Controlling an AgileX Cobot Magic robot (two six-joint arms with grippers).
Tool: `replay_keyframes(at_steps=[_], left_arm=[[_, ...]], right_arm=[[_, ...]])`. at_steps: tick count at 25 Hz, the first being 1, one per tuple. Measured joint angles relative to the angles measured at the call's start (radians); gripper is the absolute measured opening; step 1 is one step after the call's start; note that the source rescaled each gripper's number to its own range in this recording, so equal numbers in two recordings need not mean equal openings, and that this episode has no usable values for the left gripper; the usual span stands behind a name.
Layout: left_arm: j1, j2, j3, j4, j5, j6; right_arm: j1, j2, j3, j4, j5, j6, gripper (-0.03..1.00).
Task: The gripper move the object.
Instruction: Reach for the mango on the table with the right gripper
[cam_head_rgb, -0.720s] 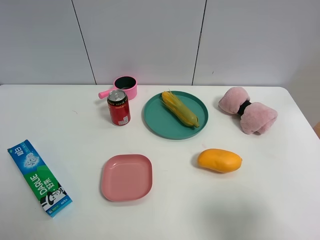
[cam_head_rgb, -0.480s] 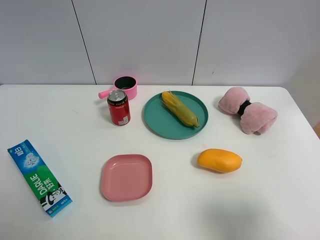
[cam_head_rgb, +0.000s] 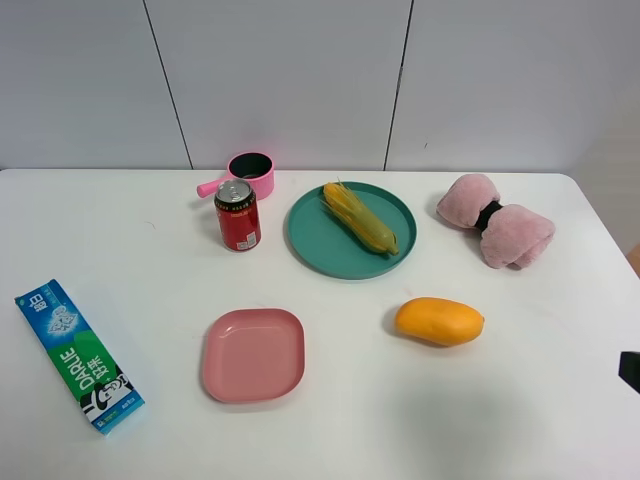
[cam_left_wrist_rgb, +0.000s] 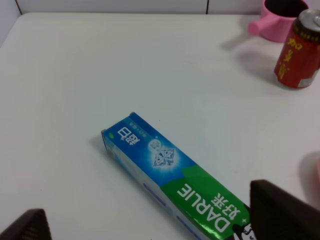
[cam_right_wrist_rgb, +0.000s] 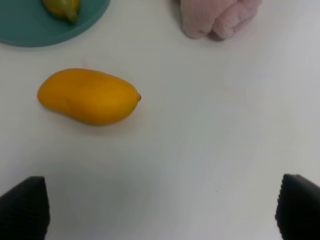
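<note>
Right hand (cam_right_wrist_rgb: 160, 209) mostly cropped, jaws spread wide, mango (cam_right_wrist_rgb: 89, 96) lying apart

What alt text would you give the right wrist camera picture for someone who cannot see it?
A smooth oval orange-yellow mango lies on a white table, ahead of the right gripper, whose two black fingers are spread wide and touch nothing. Beyond it show the edge of a teal plate and a fluffy pink plush toy.
</note>
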Motion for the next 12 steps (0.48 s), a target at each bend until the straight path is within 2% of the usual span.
replay_keyframes(at_steps=[4, 9, 12], left_arm=[[0.0, 0.0, 0.0, 0.0, 0.0, 0.0], [0.0, 0.0, 0.0, 0.0, 0.0, 0.0], [0.0, 0.0, 0.0, 0.0, 0.0, 0.0]], right_arm=[[0.0, 0.187, -0.154, 0.0, 0.0, -0.123, 0.91], [0.0, 0.467, -0.363, 0.001, 0.021, -0.33, 0.91], [0.014, 0.638, -0.464, 0.001, 0.024, -0.407, 0.91]])
